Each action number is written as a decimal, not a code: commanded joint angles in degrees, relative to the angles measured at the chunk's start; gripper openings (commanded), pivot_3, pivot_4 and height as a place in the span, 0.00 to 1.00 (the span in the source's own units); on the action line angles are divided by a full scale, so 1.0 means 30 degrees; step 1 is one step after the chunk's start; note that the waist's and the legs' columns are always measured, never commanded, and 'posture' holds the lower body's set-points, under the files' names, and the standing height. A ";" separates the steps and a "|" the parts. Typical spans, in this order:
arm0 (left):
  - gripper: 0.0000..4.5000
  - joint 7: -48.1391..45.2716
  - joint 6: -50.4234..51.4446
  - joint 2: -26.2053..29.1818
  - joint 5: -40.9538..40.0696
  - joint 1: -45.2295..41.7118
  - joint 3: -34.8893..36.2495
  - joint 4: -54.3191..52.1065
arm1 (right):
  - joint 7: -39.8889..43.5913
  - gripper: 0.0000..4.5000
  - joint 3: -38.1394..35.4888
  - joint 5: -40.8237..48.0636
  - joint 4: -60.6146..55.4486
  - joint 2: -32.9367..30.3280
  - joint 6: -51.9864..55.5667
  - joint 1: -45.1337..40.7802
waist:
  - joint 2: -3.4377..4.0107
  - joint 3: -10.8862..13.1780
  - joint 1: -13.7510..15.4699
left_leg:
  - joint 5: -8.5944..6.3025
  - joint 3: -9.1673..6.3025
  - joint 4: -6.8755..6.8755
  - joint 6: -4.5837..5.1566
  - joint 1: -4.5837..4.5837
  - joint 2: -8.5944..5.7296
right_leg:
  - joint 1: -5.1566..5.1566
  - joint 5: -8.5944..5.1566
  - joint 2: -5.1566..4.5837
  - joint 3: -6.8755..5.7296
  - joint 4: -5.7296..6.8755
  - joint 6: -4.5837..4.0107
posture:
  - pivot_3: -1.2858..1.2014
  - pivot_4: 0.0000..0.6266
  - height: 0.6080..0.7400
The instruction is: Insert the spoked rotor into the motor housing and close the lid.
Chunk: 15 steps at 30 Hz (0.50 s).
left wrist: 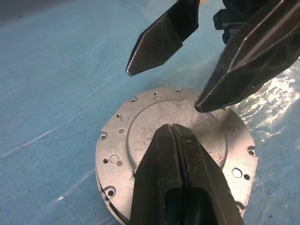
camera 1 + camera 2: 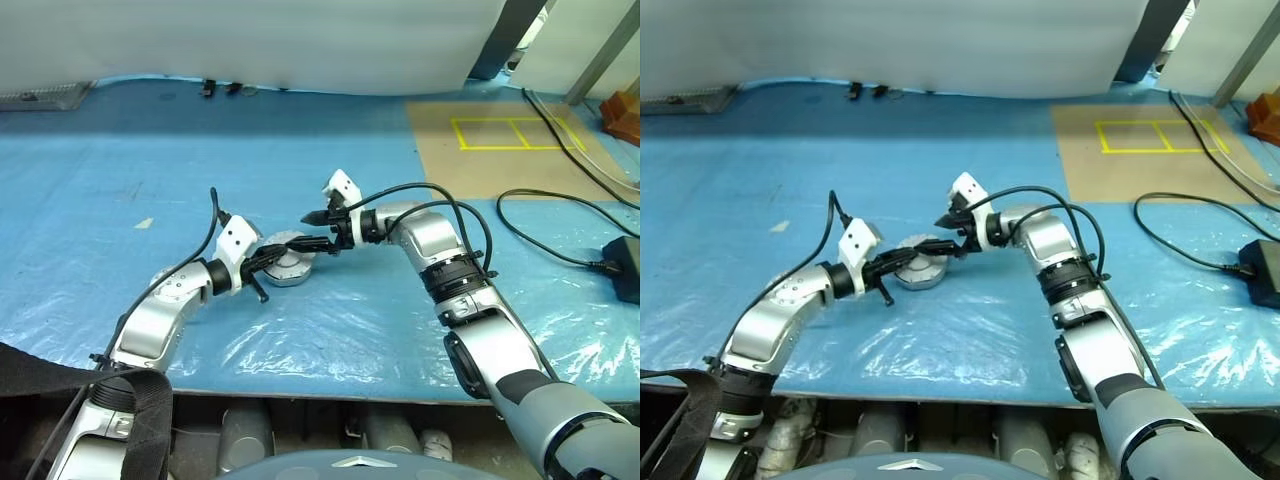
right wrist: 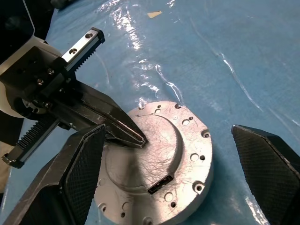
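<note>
While the lid sits on the housing, both grippers meet over it.
Lid [image 3: 159, 164]: round silver-grey disc, plain grey face up, raised round centre with a small dark slot, screw holes around the rim; it lies flat near the middle of the scene, between the two arms.
Housing and rotor: cannot be told apart from the lid; one stacked silver disc [image 2: 287, 262] is all that can be made out in the eye views.
Left gripper [image 1: 176, 133]: fingers pressed together with no gap, holding nothing; the joined tip rests on or just above the lid's raised centre, reaching in from the left.
Right gripper [image 2: 322, 230]: fingers spread wide, holding nothing; it comes in from the right and points left. One fingertip [image 1: 201, 105] is at the far edge of the lid's raised centre, touching or just above it, the other [image 1: 133, 70] is off the disc, farther away.
Table [image 2: 120, 200]: covered with a blue plastic sheet, wrinkled and shiny around the disc.
Cardboard [image 2: 500, 150]: brown panel with yellow tape lines, far right.
Cables [image 2: 560, 235]: black, looping on the right, well apart from the lid.
</note>
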 commanded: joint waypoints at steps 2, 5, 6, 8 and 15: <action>0.00 -0.0242 0.0084 0.0156 0.0119 0.0485 -0.0259 0.0030 | -0.0031 0.99 0.0188 0.0870 -0.0736 -0.0007 0.3115 -0.0115 | 0.0001 0.0001 0.0014 | 0.0001 -0.0002 0.0002 -0.0002 -0.0004 -0.0003 | 0.0001 0.0000 -0.0002 0.0001 -0.0002 0.0000 | 0.52 0.24 1.00; 0.00 -0.0288 0.0028 0.0262 0.0106 0.0587 -0.0173 -0.0017 | -0.0290 0.99 0.0481 0.0738 -0.1234 -0.0060 0.3230 0.0238 | 0.0001 0.0000 0.0004 | 0.0002 -0.0003 -0.0007 -0.0005 0.0000 -0.0001 | 0.0000 0.0000 -0.0002 0.0001 -0.0008 0.0000 | 0.52 0.24 1.00; 0.00 -0.0279 -0.0001 0.0290 0.0098 0.0603 -0.0123 -0.0033 | -0.0391 0.99 0.0671 0.0581 -0.1478 -0.0108 0.2968 0.0453 | 0.0001 0.0000 0.0010 | 0.0002 -0.0003 -0.0010 -0.0006 -0.0001 0.0000 | 0.0000 -0.0001 0.0000 0.0000 -0.0014 0.0001 | 0.52 0.24 1.00; 0.00 -0.0256 -0.0034 0.0310 0.0070 0.0614 -0.0048 -0.0071 | -0.0475 0.99 0.0944 0.0509 -0.1854 -0.0204 0.2778 0.0746 | 0.0001 0.0000 0.0000 | 0.0003 -0.0003 -0.0026 -0.0008 0.0000 -0.0001 | 0.0000 -0.0001 0.0000 0.0000 -0.0028 0.0001 | 0.52 0.24 1.00; 0.00 -0.0220 -0.0582 0.0308 -0.0847 0.1391 0.1073 -0.1326 | -0.2200 0.99 0.2058 -0.1816 -0.2182 -0.0492 -0.4184 0.1389 | 0.0002 0.0002 -0.0050 | 0.0004 0.0003 -0.0046 -0.0010 0.0001 0.0001 | -0.0015 -0.0001 0.0001 0.0001 -0.0035 0.0003 | 0.52 0.24 1.00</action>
